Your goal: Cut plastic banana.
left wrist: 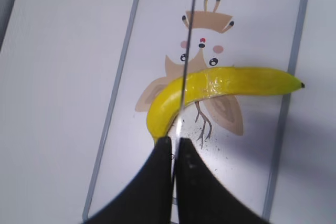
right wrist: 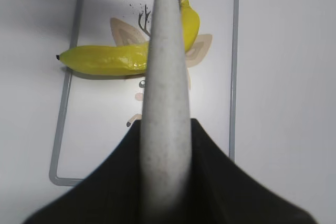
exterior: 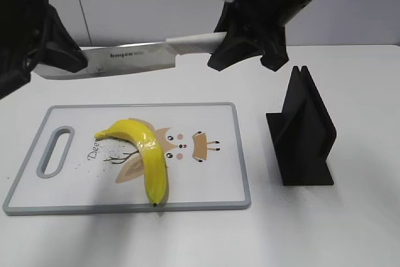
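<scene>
The plastic banana (exterior: 145,154) lies on a white cutting board (exterior: 212,186) with a grey rim, which sits on the white counter (exterior: 350,229) toward its near left corner. The banana curves across the tan animal print (exterior: 181,148) in the middle of the board, its small dark tip at the board's near edge and its other end pointing toward the board's handle slot (exterior: 55,151) on the left.

Held level in the air over the far side of the board is a knife (exterior: 125,59) with a steel blade and a pale, speckled handle (right wrist: 167,103). The right end effector (exterior: 247,45) is clenched on that handle; its wrist view shows the handle clamped between the two dark fingers (right wrist: 231,182), with the banana below. The left end effector (exterior: 59,54) grips the other end, the blade pinched thin-edge-on between its fingers (left wrist: 152,182), so in that wrist view the blade runs as a narrow line straight across the banana's thicker half. From the exterior view the knife hangs clear above the banana, not touching it.

A black slotted stand (exterior: 303,132) stands upright on the counter just right of the board, toward the right edge.
</scene>
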Robot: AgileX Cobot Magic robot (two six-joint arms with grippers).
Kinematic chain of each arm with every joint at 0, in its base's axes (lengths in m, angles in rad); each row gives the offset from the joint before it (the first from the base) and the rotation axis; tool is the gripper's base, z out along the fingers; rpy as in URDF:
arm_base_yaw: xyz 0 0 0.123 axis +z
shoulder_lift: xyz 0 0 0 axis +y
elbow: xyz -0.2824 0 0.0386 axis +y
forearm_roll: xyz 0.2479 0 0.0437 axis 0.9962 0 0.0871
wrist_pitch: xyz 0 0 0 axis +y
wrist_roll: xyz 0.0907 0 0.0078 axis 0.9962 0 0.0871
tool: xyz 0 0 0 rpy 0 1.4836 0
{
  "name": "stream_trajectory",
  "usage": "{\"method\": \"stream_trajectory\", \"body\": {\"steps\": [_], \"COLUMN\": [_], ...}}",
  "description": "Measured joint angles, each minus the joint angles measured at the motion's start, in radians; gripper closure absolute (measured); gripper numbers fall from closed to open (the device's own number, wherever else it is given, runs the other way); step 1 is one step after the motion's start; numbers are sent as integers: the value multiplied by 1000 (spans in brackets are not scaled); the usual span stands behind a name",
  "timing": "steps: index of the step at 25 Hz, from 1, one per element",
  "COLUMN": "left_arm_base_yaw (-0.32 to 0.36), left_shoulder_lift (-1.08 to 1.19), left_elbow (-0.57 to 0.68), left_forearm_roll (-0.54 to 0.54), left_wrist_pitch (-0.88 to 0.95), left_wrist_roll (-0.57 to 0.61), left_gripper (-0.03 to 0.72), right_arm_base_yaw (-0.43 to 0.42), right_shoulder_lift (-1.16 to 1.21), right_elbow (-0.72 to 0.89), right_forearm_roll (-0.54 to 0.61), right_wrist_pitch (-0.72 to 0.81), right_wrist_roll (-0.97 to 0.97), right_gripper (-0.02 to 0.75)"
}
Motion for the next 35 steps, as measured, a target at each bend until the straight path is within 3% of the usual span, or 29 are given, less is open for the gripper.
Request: {"method": "stream_trajectory", "body": {"steps": [13, 16, 21, 23, 25, 27, 30, 33, 35], "left_arm_base_yaw": [0, 6, 8, 8, 8, 9, 44, 155, 229], "left_shoulder_lift": [-42, -43, -44, -44, -50, -62, -79, -70, -58], "left_elbow": [1, 1, 1, 1, 1, 1, -12, -78, -125], "left_forearm_roll": [-17, -5, -1, -3, -1, 20, 59, 156, 231], "left_wrist_pitch": [16, 2, -67, -126, -206, -282, -323, -236, -115], "left_wrist_roll": [-7, -15, -19, -20, -39, -122, -428, -783, -923], "left_gripper": [677, 541, 120, 62, 54, 54, 57, 72, 94], "right_arm_base_yaw": [2, -2, -5, -5, -5, -5, -5, -5, -6], "right_shoulder_lift": [-24, -25, -25, -25, -25, -26, -26, -26, -26], "right_elbow": [0, 0, 0, 0, 0, 0, -16, -69, -111], "right_forearm_roll": [17, -7, -26, -26, -26, -42, -128, -234, -300], "right_wrist_pitch": [15, 21, 22, 22, 23, 22, 21, 24, 36], "right_wrist_roll": [-2, 5, 6, 9, 31, 118, 355, 648, 782], "right_gripper": [544, 545, 545, 545, 545, 545, 545, 545, 545]}}
